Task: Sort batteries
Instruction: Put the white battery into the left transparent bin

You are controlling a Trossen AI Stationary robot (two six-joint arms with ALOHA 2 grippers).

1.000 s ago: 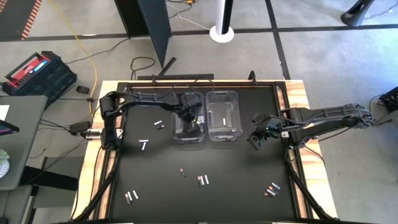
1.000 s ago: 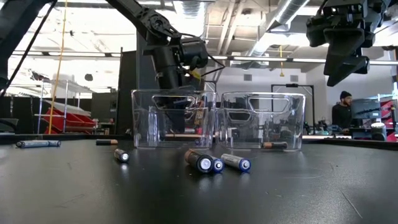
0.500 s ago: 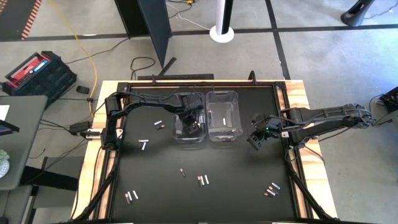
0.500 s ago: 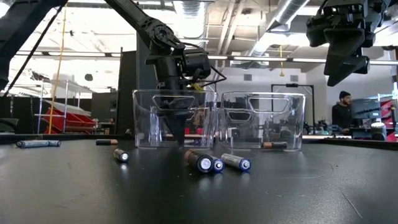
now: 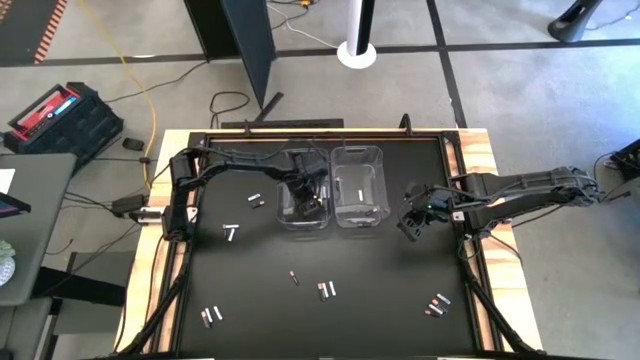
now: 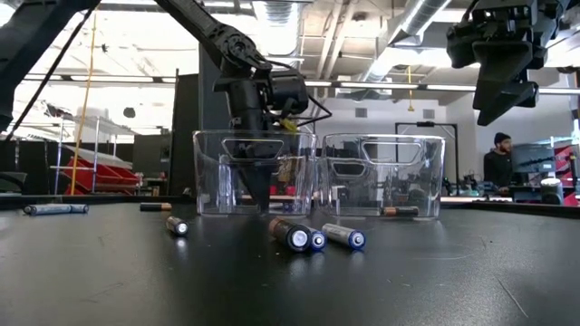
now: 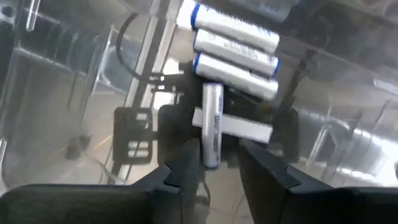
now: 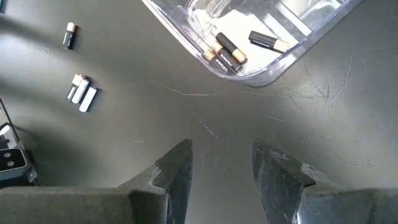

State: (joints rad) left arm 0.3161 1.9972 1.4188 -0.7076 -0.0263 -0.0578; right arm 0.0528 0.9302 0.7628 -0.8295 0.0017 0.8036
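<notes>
Left gripper [image 7: 219, 163] is reaching down inside the left clear rectangular plastic bin [image 5: 303, 190], fingers parted narrowly. A slim silvery-white cylindrical battery [image 7: 212, 124] is lying flat between the two fingertips; whether the fingers [image 7: 186, 163] are pressing on it or have just let go cannot be told from the wrist view. In the low view the left gripper [image 6: 257, 186] is pointing straight down into that bin, its tips close to the bin floor.

Beyond that cell, three more silvery-white batteries with blue end bands [image 7: 235, 42] are lying side by side on the bin floor, and another pale cell [image 7: 247, 129] is lying crosswise behind the one between the fingertips.

Right gripper [image 8: 221, 163] is hanging above the bare black tabletop [image 8: 298, 124], beside the right clear plastic bin [image 8: 261, 37]; its jaws are standing well apart and holding nothing. In the high view it [image 5: 412, 222] is sitting just to the right of that bin.

Inside the right bin, three dark copper-tipped batteries [image 8: 227, 51] are lying near a rounded corner.

Loose cells are lying scattered on the table: a cluster of three [image 6: 313, 236] in front of the bins, one [image 6: 176, 225] further left, and a pair [image 5: 210, 316] near the front left corner.
</notes>
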